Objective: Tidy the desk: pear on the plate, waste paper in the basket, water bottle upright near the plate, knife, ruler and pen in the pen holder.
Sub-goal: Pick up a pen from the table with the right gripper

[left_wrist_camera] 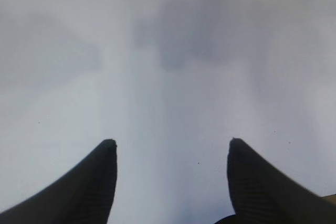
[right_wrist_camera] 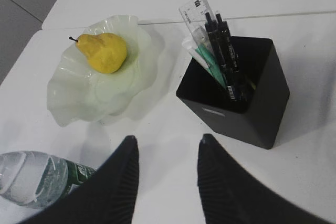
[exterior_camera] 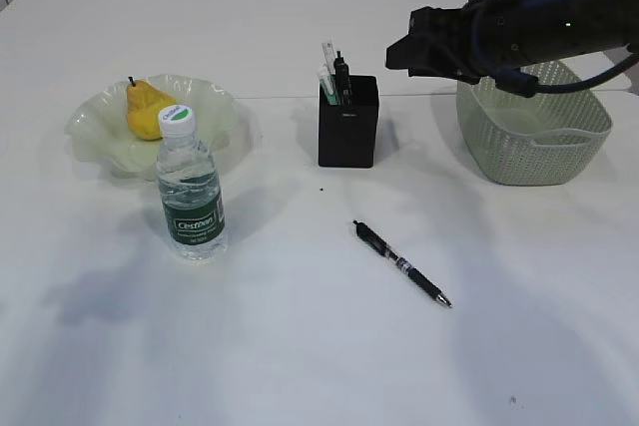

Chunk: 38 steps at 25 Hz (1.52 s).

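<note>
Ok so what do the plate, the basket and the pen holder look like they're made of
The plate looks like translucent pale-green glass or plastic: wavy ruffled rim, glossy, the table shows through. The basket looks like molded pale-green plastic, with a perforated weave pattern in its walls and a smooth rim. The pen holder is a black square box with a smooth matte finish, likely plastic, though coated metal can't be ruled out.

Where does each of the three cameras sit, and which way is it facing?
Exterior: in front of the table, slanting down at pear, water bottle, pen holder, loose pen, basket; right arm crosses upper right.
Left wrist: straight down at bare table; left gripper, jaws apart.
Right wrist: slanting down; right gripper, jaws apart.
Shared by exterior and right wrist: pear, bottle, holder.
</note>
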### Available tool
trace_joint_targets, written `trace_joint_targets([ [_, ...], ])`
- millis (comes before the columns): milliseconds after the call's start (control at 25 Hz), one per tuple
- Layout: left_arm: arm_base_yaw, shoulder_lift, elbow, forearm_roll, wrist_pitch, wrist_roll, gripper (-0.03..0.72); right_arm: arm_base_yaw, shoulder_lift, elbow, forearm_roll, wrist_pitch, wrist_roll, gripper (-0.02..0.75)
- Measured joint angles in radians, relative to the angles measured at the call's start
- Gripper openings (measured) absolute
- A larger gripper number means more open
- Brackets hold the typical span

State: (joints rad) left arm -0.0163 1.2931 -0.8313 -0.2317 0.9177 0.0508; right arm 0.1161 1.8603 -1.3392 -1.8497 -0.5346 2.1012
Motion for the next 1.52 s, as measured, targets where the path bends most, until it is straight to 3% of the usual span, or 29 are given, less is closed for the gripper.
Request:
trace_joint_targets([
  [720,0.0,0.0,0.0,0.0,-0.12,0.0,0.467,0.0,0.0,0.0,0.0,0.13,-0.287,0.285],
  [1360,0.0,0.0,0.0,0.0,-0.213,0.0,0.466,0.0,0.0,0.0,0.0,0.183,-1.192,0.284],
  [1520,0.0,0.0,0.0,0.0,-0.226,0.0,0.466,0.0,0.0,0.0,0.0,0.184,-1.3,0.284],
])
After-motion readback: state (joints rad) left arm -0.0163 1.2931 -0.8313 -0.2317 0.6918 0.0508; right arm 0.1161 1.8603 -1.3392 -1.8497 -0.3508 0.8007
